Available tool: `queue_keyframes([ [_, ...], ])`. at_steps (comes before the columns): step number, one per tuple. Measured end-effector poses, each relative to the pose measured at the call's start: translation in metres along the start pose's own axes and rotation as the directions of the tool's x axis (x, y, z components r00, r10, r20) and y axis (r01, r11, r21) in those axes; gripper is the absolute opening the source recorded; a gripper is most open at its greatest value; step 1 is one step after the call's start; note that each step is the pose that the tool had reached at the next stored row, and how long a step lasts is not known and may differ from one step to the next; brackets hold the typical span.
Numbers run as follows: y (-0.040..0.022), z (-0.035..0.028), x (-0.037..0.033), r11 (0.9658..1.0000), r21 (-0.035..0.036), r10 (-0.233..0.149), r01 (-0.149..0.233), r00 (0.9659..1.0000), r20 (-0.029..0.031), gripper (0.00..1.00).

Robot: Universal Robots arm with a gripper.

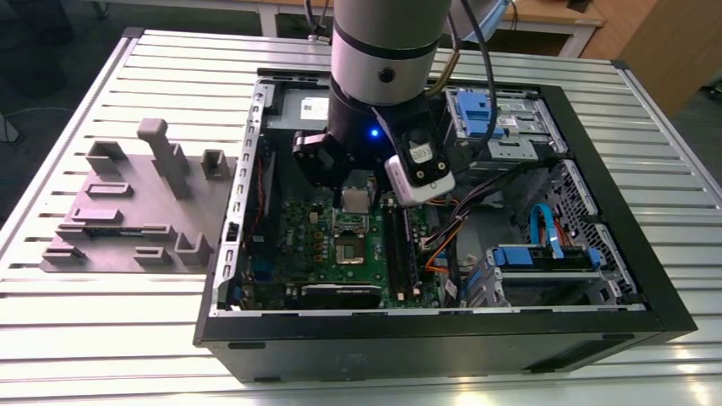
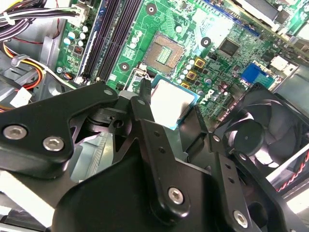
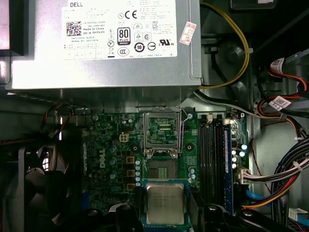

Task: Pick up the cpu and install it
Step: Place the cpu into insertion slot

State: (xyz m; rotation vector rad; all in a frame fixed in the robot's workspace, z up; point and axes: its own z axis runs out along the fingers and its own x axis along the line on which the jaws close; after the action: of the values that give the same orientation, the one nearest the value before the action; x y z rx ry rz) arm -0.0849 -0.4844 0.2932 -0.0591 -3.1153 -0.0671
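The cpu (image 3: 165, 203), a small square chip with a silvery top, sits between two black fingers (image 3: 126, 213) of my gripper (image 3: 166, 215), which is shut on it. In the second wrist view the cpu (image 2: 171, 101) hangs over the green motherboard (image 2: 193, 29), a short way from the open socket (image 2: 164, 53). The socket (image 3: 163, 166) lies just beyond the chip, its metal lid frame (image 3: 163, 130) folded back. In the exterior view my gripper (image 1: 357, 200) reaches down into the open computer case (image 1: 451, 330), holding the cpu (image 1: 357, 200) above the socket (image 1: 347, 252).
A large grey box with a white label (image 3: 106, 43) overhangs the board. Long black memory sticks (image 3: 212, 159) run beside the socket. A black fan (image 2: 260, 140) and bundled cables (image 3: 285, 174) crowd the sides. A grey fixture (image 1: 135, 211) stands on the slatted table at the exterior view's left.
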Motion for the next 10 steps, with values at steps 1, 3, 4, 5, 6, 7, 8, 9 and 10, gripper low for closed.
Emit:
queue_keyframes([
  [1, 0.0000, 0.0000, 0.0000, 1.0000, 0.0000, 0.000, 0.000, 1.0000, 0.0000, 0.47],
  [3, 0.0000, 0.0000, 0.0000, 1.0000, 0.0000, 0.000, 0.000, 1.0000, 0.0000, 0.47],
  [4, 0.0000, 0.0001, 0.0000, 1.0000, 0.0000, 0.000, 0.000, 1.0000, 0.0000, 0.47],
  [5, 0.0000, 0.0004, 0.0000, 1.0000, -0.0001, 0.000, 0.000, 1.0000, 0.0000, 0.47],
  [6, 0.0000, 0.0016, 0.0000, 1.0000, -0.0006, 0.000, 0.000, 1.0000, 0.0002, 0.47],
  [7, -0.0001, 0.0033, 0.0000, 1.0000, -0.0003, 0.000, 0.000, 1.0000, 0.0001, 0.47],
  [8, -0.0002, 0.0049, -0.0001, 1.0000, 0.0000, 0.000, 0.000, 1.0000, 0.0000, 0.47],
  [9, -0.0003, 0.0068, -0.0001, 1.0000, -0.0001, 0.000, 0.000, 1.0000, 0.0001, 0.47],
  [10, -0.0004, 0.0086, -0.0001, 1.0000, -0.0001, 0.000, 0.000, 1.0000, 0.0001, 0.47],
])
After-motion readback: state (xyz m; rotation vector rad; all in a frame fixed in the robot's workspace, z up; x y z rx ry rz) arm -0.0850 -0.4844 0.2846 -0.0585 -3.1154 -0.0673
